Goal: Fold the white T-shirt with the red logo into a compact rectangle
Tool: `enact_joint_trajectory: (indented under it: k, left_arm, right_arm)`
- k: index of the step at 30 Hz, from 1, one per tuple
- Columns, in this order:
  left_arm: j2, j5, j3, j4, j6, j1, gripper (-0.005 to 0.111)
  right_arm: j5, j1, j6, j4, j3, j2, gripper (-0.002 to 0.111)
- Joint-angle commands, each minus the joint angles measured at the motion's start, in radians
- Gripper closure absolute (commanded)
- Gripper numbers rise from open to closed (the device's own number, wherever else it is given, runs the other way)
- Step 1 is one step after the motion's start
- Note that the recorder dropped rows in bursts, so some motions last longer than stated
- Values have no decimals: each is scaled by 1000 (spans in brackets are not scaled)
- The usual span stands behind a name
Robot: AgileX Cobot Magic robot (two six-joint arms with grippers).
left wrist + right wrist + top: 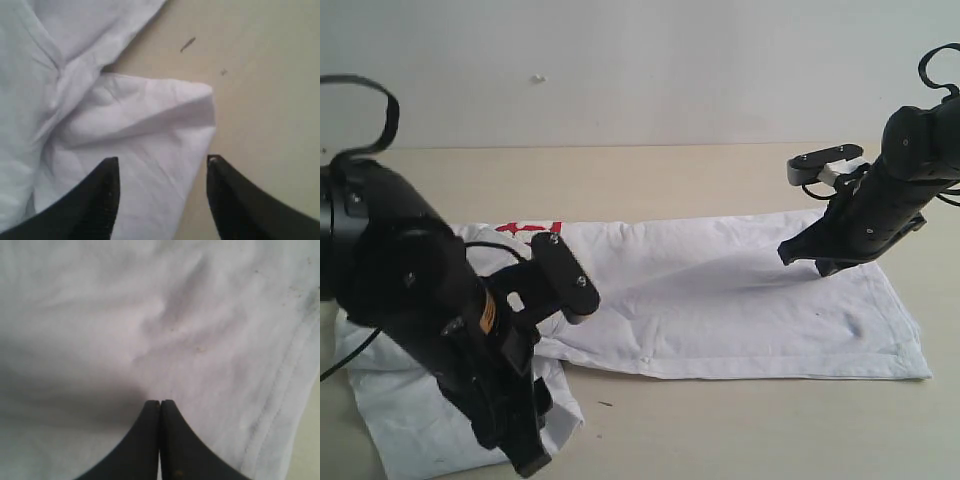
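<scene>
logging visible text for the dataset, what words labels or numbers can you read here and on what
The red logo on the white T-shirt: only a strip shows past the left arm, letters unreadable.
The orange label on the left arm: too small to read.
Both wrist views: no text.

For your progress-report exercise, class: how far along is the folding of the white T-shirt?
Done: the white T-shirt lies as a long band, its red logo nearly hidden. In hand: the left gripper stands open over a loose corner; the right gripper is shut near the hem. Left: the bunched end and folding the band shorter.
</scene>
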Motion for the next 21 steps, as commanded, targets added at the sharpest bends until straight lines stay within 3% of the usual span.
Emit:
enact_joint_trajectory:
  k: [1,5,17,19,21]
  left_arm:
    - [-7,-47,73,40,-100,-37,39]
    - [7,-31,75,104,-103,-101,39]
    - [144,-44,75,239,-183,-101,39]
    - [153,-36,75,239,-183,-101,43]
    - [157,-23,75,250,-183,-101,54]
  right_arm:
    - [4,-2,1,0,3,-4,108]
    - [10,-2,1,0,3,-4,108]
    - [19,-2,1,0,3,-4,108]
    - [19,-2,1,0,3,-4,108]
    - [19,-2,1,0,3,-4,108]
